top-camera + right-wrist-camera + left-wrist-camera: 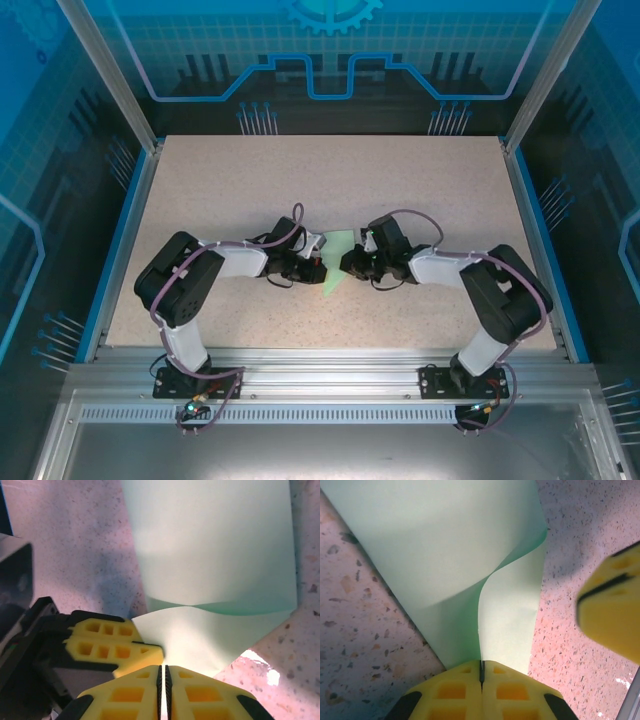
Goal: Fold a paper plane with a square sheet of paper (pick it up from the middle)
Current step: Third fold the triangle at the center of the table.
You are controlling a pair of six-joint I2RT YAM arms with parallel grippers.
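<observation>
The left fingers (pixel 455 692) are pressing flat together, pinching a raised edge of the sheet of paper (pixel 440 545) in the seam between them; the right fingers (pixel 197 695) are slightly apart, with the pale green flap running down into the gap between them, so only the left arm appears to be gripping the lifted part; in the right wrist view the left fingers are sitting just beside the right ones, touching the flap's edge. From the pinch the paper is curling upward and away, while the rest of the sheet is lying flat on the speckled surface (pixel 220 190); from above, the sheet is lying between the two wrists near the middle of the surface, its narrow end pointing toward the arm bases.

Judging by this, a fold is under way rather than finished: the flap is standing in a loose curve, not yet creased. The next move is likely for the right arm to move off the flap while the left stays, then opens; the fold still calls for keeping the flap's edge lined up with the part lying flat, then pressing it down to set the crease; uneven pulling risks skewing or tearing such thin paper.

No writing is showing: the paper is looking plain, the fingers are bearing no label, and the blue back panels (pixel 330 40) are carrying only a gear and line graphics.
</observation>
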